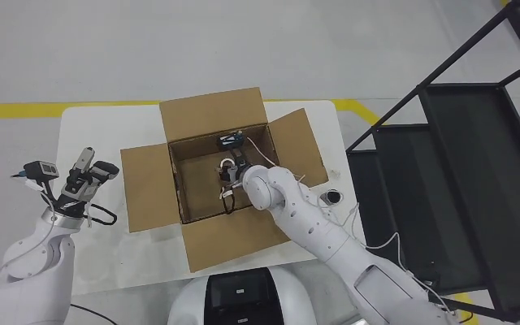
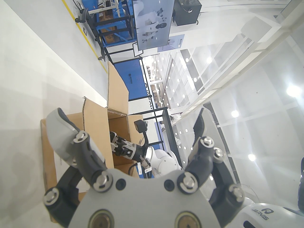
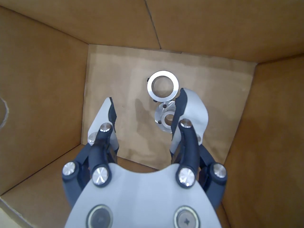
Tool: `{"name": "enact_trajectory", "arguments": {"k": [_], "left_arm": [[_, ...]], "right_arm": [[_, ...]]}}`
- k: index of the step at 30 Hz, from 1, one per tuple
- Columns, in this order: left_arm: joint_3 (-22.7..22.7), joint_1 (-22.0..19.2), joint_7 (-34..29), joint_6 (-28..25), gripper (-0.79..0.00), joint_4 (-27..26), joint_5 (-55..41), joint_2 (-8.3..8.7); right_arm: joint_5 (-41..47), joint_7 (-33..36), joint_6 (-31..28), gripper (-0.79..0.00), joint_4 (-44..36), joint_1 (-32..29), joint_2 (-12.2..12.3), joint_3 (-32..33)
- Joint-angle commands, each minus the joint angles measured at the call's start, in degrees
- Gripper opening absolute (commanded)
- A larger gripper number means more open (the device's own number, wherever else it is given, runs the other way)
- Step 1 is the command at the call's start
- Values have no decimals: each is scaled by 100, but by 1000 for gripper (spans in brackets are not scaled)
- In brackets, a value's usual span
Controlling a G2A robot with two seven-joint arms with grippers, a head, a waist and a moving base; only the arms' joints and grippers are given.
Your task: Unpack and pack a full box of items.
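Observation:
An open cardboard box [image 1: 213, 114] stands in the middle of the white table [image 1: 97, 130] with all its flaps folded out. My right gripper [image 1: 230, 175] is down inside it. In the right wrist view it [image 3: 146, 96] is open, with nothing between the fingers, above the box floor [image 3: 114, 77]. A metal ring [image 3: 149, 87] lies flat there, and a flanged metal disc [image 3: 159, 115] lies next to it, partly behind one finger. My left gripper [image 1: 85, 166] is raised over the table's left end, open and empty [image 2: 128, 117], facing the box [image 2: 95, 119].
A dark metal rack [image 1: 439, 162] stands close to the table's right side. A small black-and-white object [image 1: 331, 197] lies on the table right of the box. A yellow floor line [image 1: 49, 108] runs behind the table.

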Motion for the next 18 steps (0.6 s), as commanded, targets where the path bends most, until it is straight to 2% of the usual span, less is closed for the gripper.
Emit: {"name": "enact_trajectory", "arguments": {"k": [1,2,3,4,18], "left_arm": [[0,0,0,0,0,0,0,0],[0,0,0,0,0,0,0,0],[0,0,0,0,0,0,0,0],[0,0,0,0,0,0,0,0],[0,0,0,0,0,0,0,0]], "right_arm": [[27,-45,-33,-437,118,64,-18,0],[45,-69,-41,-416,192,111,-30,4],[52,-96,-52,-302,284,159,-42,5],[40,-133,-52,-15,383,207,-55,0],[43,-152,-84,0,544,269,-78,-28]]}}
